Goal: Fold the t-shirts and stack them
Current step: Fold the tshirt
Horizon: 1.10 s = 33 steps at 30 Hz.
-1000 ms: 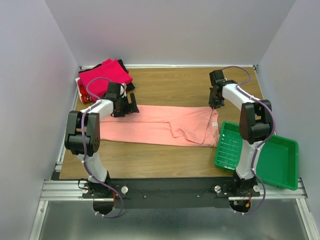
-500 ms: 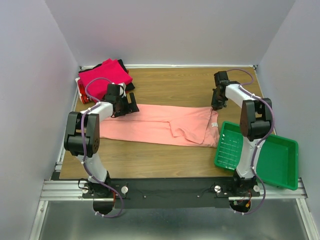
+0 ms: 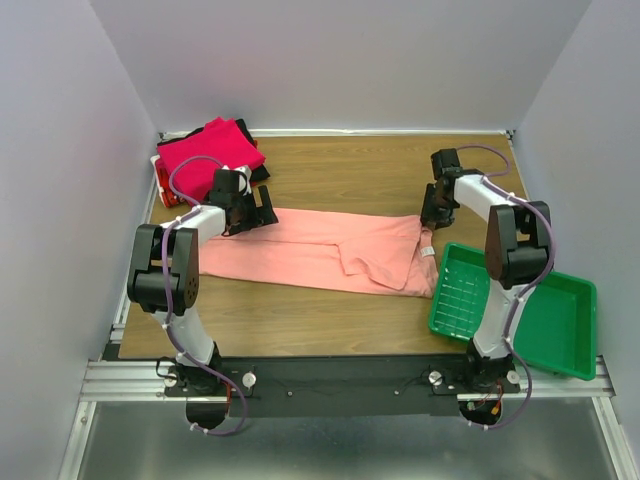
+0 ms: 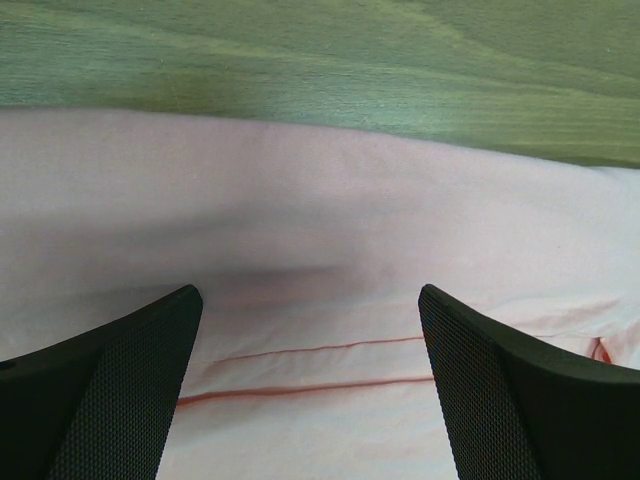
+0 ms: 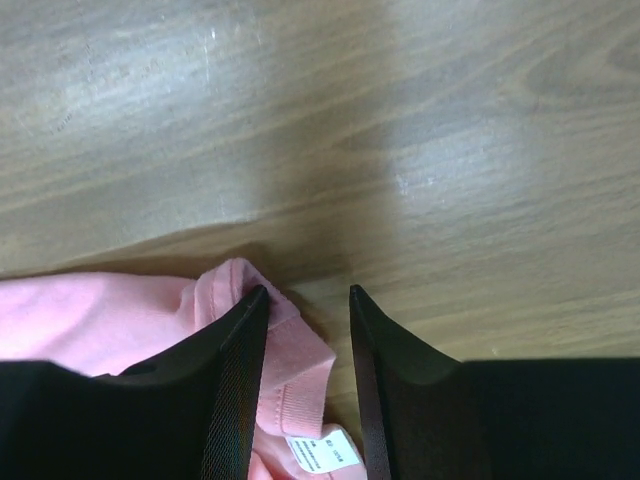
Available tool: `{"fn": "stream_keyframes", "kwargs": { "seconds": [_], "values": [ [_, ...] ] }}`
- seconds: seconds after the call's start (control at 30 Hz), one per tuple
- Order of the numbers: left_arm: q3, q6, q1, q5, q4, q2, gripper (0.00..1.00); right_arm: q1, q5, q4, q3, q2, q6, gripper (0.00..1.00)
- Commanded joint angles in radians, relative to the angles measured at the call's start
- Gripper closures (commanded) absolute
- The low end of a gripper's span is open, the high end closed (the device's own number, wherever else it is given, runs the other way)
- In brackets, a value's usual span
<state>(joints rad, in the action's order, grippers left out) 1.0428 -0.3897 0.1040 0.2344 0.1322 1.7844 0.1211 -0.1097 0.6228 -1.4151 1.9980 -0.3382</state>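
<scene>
Lying beside green tray (image 3: 548, 312): salmon-pink t-shirt (image 3: 300, 250)

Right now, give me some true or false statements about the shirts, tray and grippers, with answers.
The salmon-pink t-shirt lies spread on the table. True.
The green tray sits at the table's left edge. False: it is at the near right corner.
The left gripper is open over that shirt. True.
The right gripper hangs inside the tray. False: it is at that shirt's collar end, jaws apart.
</scene>
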Motion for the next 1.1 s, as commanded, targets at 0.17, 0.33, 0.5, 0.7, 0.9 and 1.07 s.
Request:
{"fn": "stream_keyframes", "kwargs": {
  "seconds": [0.17, 0.33, 0.5, 0.7, 0.9, 1.07],
  "values": [
    [-0.038, 0.009, -0.015, -0.056, 0.083, 0.046, 0.02, -0.02, 0.067, 0.018, 0.057, -0.047, -0.001, 0.71],
    [-0.04, 0.014, -0.021, -0.058, 0.09, 0.043, 0.02, -0.02, 0.076, 0.018, 0.053, -0.015, 0.007, 0.91],
    [-0.047, 0.02, -0.023, -0.058, 0.092, 0.035, 0.02, -0.024, 0.065, 0.018, 0.004, 0.034, 0.018, 0.99],
    [-0.079, 0.022, -0.023, -0.055, 0.096, 0.01, 0.02, -0.031, 0.047, 0.018, -0.106, 0.126, 0.036, 1.0],
    [-0.135, 0.009, -0.023, -0.058, 0.119, -0.049, 0.02, -0.031, 0.045, 0.025, -0.271, 0.251, 0.045, 1.0],
    [-0.199, -0.02, -0.023, -0.07, 0.144, -0.098, 0.02, -0.031, 0.076, 0.038, -0.413, 0.346, 0.022, 0.99]
  ]
}}
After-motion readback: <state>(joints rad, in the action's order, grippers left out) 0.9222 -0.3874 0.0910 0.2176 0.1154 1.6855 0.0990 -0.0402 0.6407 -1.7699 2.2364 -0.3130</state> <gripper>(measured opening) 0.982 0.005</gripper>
